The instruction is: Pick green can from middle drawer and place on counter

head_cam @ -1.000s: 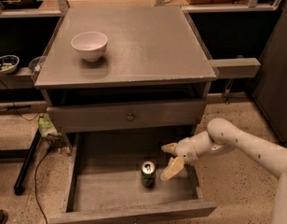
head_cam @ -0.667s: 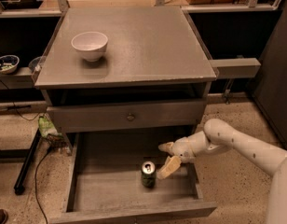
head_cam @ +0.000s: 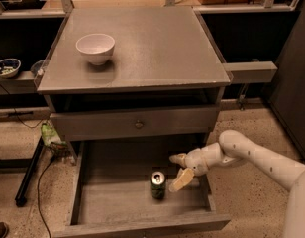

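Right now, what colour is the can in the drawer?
Dark green can, silver top; camera view. Open gripper just beside it.

The middle drawer (head_cam: 113, 202) stands pulled out at the near edge, with the green can (head_cam: 158, 185) upright on its floor, right of centre. The gripper (head_cam: 179, 169) reaches in from the right, its fingers (head_cam: 181, 180) spread apart just right of the can. The nearer one seems close to touching it. On the counter (head_cam: 157, 48) above, a white bowl (head_cam: 95, 47) sits far left.
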{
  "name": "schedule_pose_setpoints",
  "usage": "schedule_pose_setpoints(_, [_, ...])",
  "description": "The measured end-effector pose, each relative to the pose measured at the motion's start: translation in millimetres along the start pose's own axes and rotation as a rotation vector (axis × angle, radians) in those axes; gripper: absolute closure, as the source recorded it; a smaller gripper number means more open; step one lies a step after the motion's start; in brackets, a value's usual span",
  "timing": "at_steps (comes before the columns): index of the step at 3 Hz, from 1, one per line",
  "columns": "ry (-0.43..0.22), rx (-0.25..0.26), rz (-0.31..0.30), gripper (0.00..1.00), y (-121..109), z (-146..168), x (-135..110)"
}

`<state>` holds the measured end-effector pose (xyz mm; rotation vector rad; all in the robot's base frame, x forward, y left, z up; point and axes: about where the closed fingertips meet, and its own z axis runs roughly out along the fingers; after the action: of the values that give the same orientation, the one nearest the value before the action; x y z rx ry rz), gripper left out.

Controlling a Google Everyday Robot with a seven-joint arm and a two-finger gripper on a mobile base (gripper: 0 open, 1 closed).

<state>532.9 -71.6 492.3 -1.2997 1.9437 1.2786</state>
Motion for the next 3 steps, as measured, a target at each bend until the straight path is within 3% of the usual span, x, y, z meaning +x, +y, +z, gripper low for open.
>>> schedule_pose_setpoints(2, [-0.023, -0.033, 0.007, 0.0, -1, 10, 8])
schedule_pose_setpoints(3, [-0.04, -0.089, 0.016, 0.0, 9, 24, 12])
